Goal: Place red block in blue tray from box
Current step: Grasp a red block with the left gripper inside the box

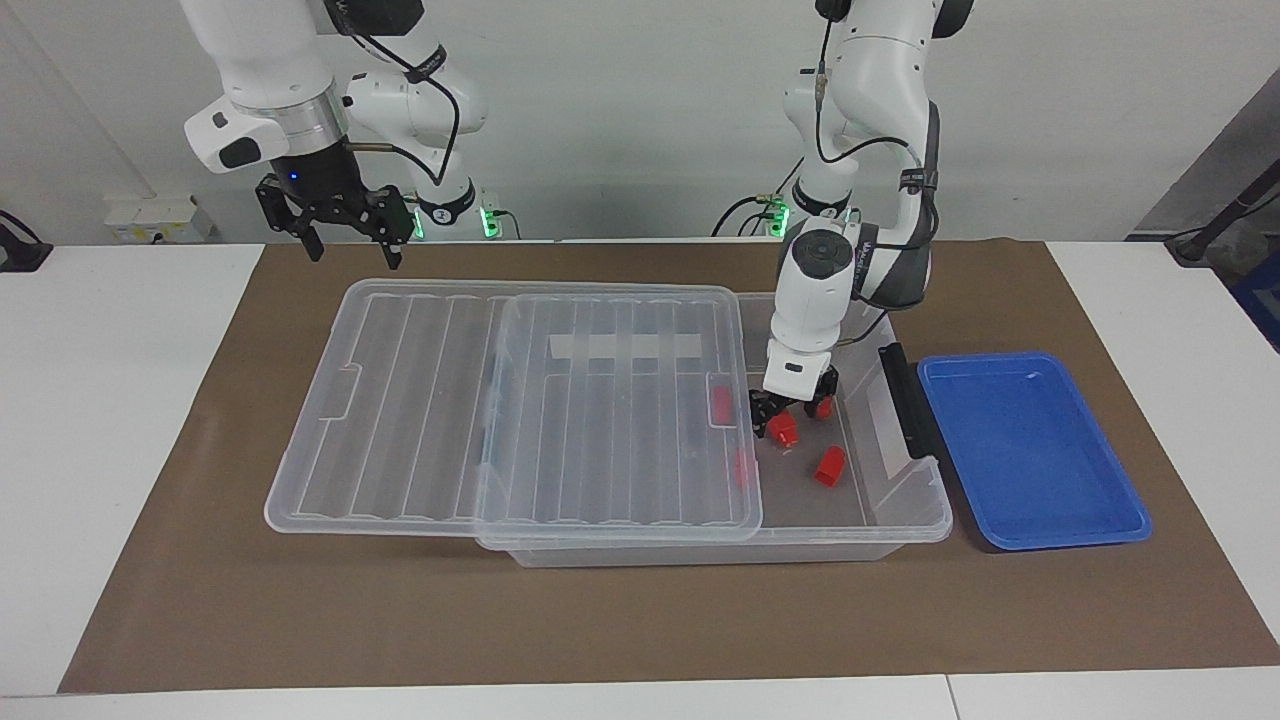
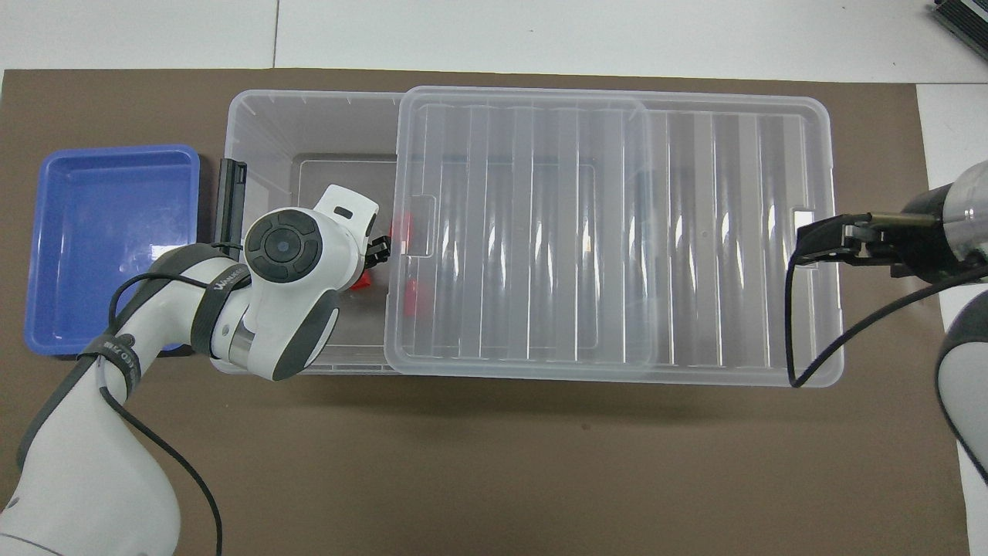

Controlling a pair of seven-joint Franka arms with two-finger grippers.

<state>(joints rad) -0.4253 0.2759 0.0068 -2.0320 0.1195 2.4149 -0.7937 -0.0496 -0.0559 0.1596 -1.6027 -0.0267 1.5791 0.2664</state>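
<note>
The clear box (image 1: pixel 905 505) lies along the mat, its ribbed lid (image 1: pixel 520 400) slid toward the right arm's end so the end by the blue tray (image 1: pixel 1030 450) is uncovered. Several red blocks lie in that uncovered part. My left gripper (image 1: pixel 790 415) is down inside the box, open, its fingers straddling one red block (image 1: pixel 783 428). Another red block (image 1: pixel 830 465) lies farther from the robots, and two show through the lid. In the overhead view the left wrist hides most of this; one red block (image 2: pixel 361 283) peeks out. My right gripper (image 1: pixel 348 235) hangs open above the lid's end.
The blue tray (image 2: pixel 108 239) holds nothing and sits just past the box's black handle (image 1: pixel 905 400) at the left arm's end. The lid's edge (image 2: pixel 390 232) is close beside the left gripper. Brown mat surrounds the box.
</note>
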